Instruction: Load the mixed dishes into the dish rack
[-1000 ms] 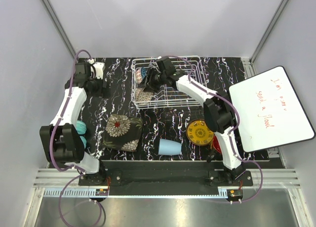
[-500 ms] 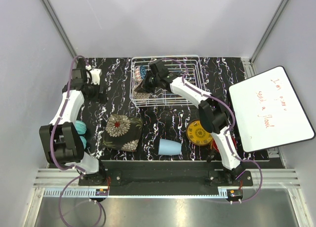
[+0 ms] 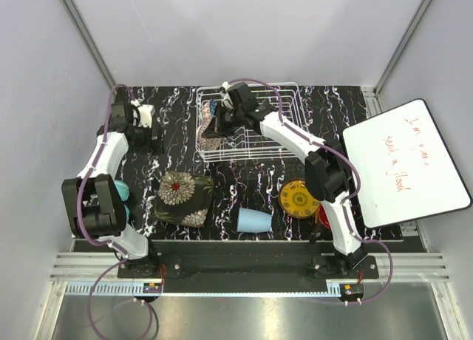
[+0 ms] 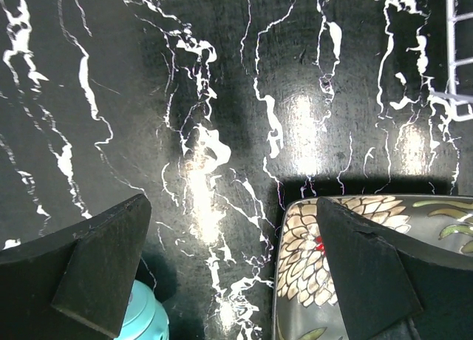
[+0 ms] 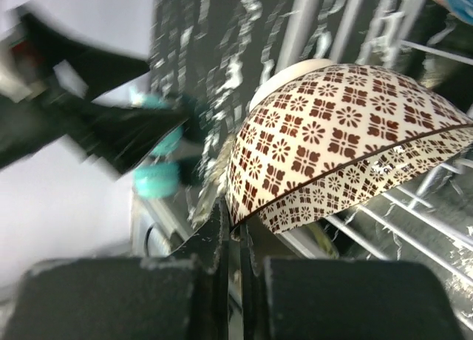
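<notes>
Right wrist view has the right fingers [image 5: 225, 240] pressed together on the rim of the beige patterned bowl [image 5: 340, 133], which is tipped on edge with its pale foot ring toward the top of the picture and its brown flower-and-square pattern facing the camera. White wires of the dish rack [image 5: 414, 233] run under and behind the bowl; whether the bowl rests on them cannot be told. A scrap of blue shows at the top right corner, too small to name. From the top external view, the right arm reaches across to the left end of the rack, which stands at the far side of the black marbled desk [image 3: 170, 144], and the bowl sits within that left end. On the near half of the desk lie the black square floral plate [image 3: 183, 198], the light-blue cup [image 3: 253, 220] on its side, the yellow ornate round plate [image 3: 299, 198] and, just beside it, the red-inside mug [image 3: 323, 218] partly hidden by the right arm. Teal rounded items [image 3: 122, 196] sit at the left edge. A whiteboard [image 3: 405, 162] lies at the right. Left wrist view shows the left fingers [image 4: 103, 266] spread wide apart above bare desk, holding nothing, with a corner of the floral plate below them.
</notes>
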`<state>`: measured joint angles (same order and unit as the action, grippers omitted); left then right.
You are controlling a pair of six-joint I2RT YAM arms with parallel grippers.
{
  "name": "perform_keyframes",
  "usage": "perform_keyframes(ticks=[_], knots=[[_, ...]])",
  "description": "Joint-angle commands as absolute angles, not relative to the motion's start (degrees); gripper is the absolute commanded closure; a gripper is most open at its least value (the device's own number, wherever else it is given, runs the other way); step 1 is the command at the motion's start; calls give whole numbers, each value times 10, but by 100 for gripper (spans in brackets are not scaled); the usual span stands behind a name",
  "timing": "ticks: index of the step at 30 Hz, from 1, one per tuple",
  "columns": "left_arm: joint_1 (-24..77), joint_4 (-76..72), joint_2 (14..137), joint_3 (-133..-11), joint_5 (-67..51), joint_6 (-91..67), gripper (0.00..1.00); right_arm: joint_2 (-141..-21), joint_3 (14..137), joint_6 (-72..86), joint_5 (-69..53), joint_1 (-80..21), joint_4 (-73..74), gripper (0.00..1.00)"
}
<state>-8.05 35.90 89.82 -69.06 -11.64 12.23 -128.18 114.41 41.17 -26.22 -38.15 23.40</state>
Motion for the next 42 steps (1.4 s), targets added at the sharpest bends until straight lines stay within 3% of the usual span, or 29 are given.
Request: perform_keyframes(ticks=[1,6,17,27,29,30,36,42], knots=[[-83,341,908,-720,-128,110,1,-1225,1160,371,-412,-361,228,100],[-83,343,913,-732,-129,104,1,-1266,1172,377,-536,-331,237,100],[-83,346,916,-736,-129,101,1,-1381,1288,368,-620,-294,251,100],[-83,351,924,-749,-133,98,1,-1413,1274,367,-637,-294,251,100],[-84,352,925,-749,-132,99,1,-1407,1263,367,-628,-294,251,85],[-84,357,925,-750,-132,105,1,-1405,1254,364,-625,-297,252,67],[-83,388,907,-739,-136,157,1,-1359,1194,332,-570,-299,263,24],[-101,423,881,-738,-128,225,1,-1275,1171,272,-472,-293,314,16]])
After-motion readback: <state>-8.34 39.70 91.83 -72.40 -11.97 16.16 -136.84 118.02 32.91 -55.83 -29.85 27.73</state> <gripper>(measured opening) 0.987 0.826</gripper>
